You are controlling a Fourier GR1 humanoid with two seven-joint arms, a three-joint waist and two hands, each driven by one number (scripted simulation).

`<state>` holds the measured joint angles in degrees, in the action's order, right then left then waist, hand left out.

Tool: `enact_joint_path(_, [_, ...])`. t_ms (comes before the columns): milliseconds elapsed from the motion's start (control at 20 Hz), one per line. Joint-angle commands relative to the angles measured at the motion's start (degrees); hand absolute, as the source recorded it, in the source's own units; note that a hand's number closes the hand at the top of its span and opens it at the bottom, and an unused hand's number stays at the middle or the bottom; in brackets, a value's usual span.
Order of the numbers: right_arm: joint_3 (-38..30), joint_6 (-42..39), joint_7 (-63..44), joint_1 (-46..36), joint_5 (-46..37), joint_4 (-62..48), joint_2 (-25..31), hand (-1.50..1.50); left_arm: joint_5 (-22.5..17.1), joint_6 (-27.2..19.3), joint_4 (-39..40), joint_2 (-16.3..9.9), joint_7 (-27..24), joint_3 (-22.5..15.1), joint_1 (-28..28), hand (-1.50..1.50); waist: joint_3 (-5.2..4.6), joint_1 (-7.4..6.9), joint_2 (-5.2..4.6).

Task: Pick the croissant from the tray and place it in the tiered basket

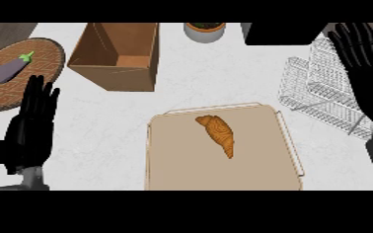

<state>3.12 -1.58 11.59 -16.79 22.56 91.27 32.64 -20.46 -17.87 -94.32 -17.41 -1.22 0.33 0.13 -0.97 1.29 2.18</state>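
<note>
OK, croissant point(217, 134) on tray point(167, 173) at 6; basket point(320, 96) at 3; my left hand point(30, 128) and right hand point(357, 59) open, holding nothing.

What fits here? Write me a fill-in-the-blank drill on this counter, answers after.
1. The croissant lies on the ____.
2. The eggplant rests on a woven ____.
3. The cardboard box holds ____.
4. The right hand shows above the wire tiered ____.

Answers: tray; mat; nothing; basket.
</note>
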Motion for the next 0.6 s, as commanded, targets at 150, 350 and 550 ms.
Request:
enact_joint_path(150, [7.66, 5.99, -0.97, -5.51, -13.22, 4.18, -2.12, 1.50, 8.60, 0.20, 6.21, 0.05, 1.27, -8.38, 3.66, 0.00, 0.89, -1.77, -2.37])
enact_joint_path(350, [-0.58, 23.15, -7.22, -1.58, -20.95, -4.75, -2.15, -1.50, 9.84, 0.37, 9.18, -0.29, 3.06, -10.25, 6.03, 0.00, 0.87, 1.00, -2.86])
enact_joint_path(550, [3.18, 31.23, -2.54, 1.75, -19.90, -1.15, -16.34, -1.50, 12.80, -0.52, 13.38, 2.63, 1.90, -13.14, 3.68, 0.00, 0.97, -0.55, -2.27])
